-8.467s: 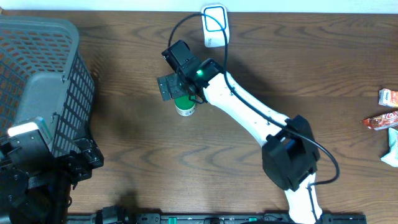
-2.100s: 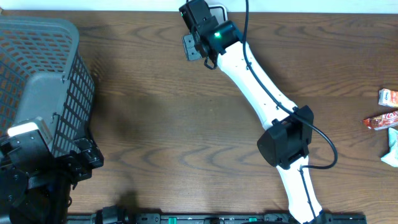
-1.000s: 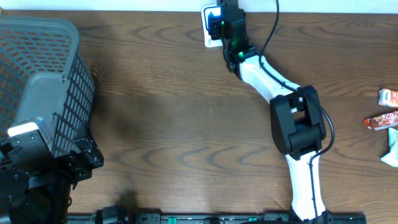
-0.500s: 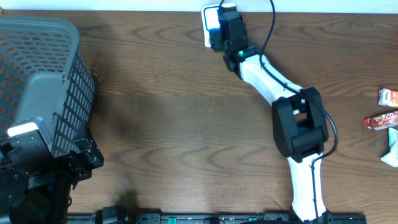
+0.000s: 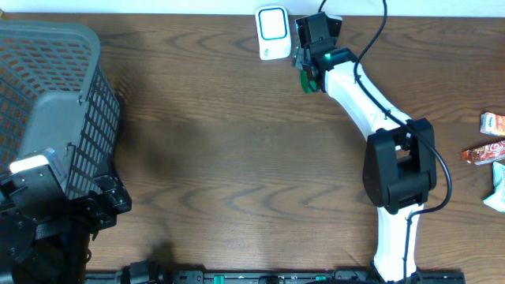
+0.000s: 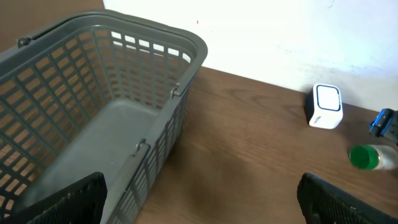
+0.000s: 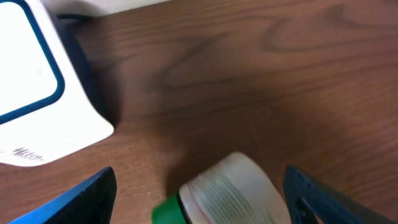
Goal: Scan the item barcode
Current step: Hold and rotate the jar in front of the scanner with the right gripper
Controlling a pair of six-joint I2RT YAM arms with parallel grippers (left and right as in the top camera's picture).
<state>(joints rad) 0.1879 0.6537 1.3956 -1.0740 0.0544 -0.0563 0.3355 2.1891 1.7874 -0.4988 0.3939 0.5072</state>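
The item, a small bottle (image 7: 231,194) with a ribbed whitish body and a green end, lies on its side on the wooden table. My right gripper (image 7: 200,190) is open above it, with a gap between each blue finger and the bottle. In the overhead view the bottle's green end (image 5: 304,78) shows just right of the white, blue-framed scanner (image 5: 271,32). The scanner (image 7: 34,93) stands to the left in the right wrist view. My left gripper (image 6: 202,205) is open and empty, high beside the basket. From there the bottle (image 6: 368,157) and scanner (image 6: 325,106) are seen far right.
A grey plastic basket (image 5: 47,102) fills the table's left side, its rim (image 6: 186,43) close to my left gripper. Snack packets (image 5: 484,153) lie at the right edge. The scanner's cable runs off the far edge of the table.
The right arm swung from in front of the scanner to its right side. Its jaws narrowed and the bottle now lies loose on the table below them. The left arm stayed still.
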